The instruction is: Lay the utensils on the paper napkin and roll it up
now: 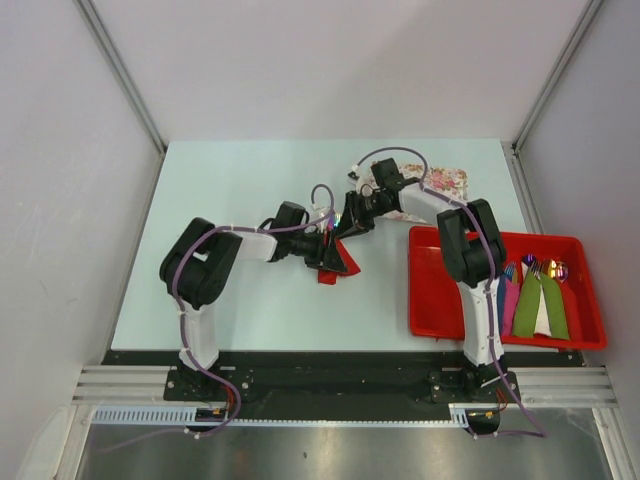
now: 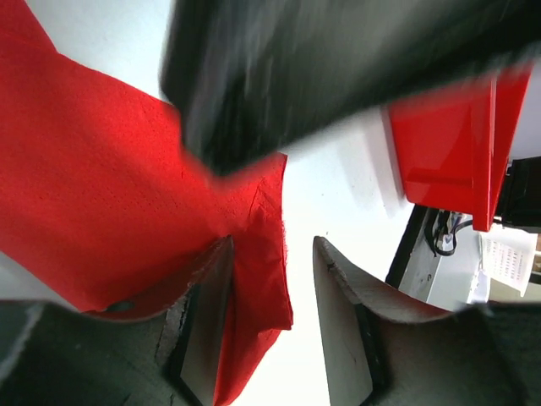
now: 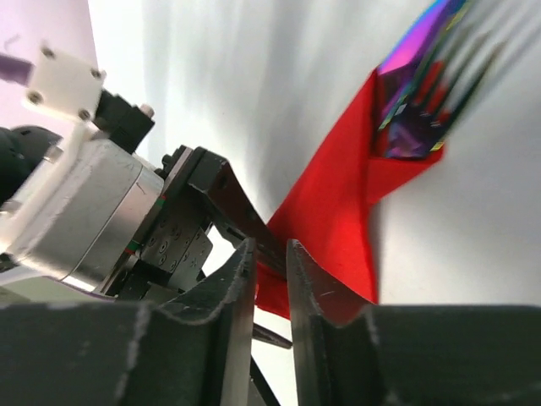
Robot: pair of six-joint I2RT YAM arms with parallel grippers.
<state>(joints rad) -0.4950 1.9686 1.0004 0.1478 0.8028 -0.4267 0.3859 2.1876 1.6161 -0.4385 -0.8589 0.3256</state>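
The red paper napkin (image 1: 338,266) lies crumpled at the table's middle, between both grippers. In the left wrist view the napkin (image 2: 101,186) fills the left side. Its loose edge hangs down beside one finger (image 2: 207,296) of my left gripper (image 2: 272,245), which stands open and pinches nothing. My right gripper (image 3: 270,245) has a narrow gap between its fingers and holds nothing. Past it the napkin (image 3: 338,211) folds around the iridescent purple-blue utensils (image 3: 414,101), with fork tines sticking out at the top. From above, my left gripper (image 1: 328,252) and right gripper (image 1: 350,222) almost touch.
A red tray (image 1: 425,290) stands at the right with green (image 1: 528,305) and pink (image 1: 510,300) napkin rolls and more cutlery in it. A floral mat (image 1: 447,181) lies behind the right arm. The tray (image 2: 448,144) also shows in the left wrist view.
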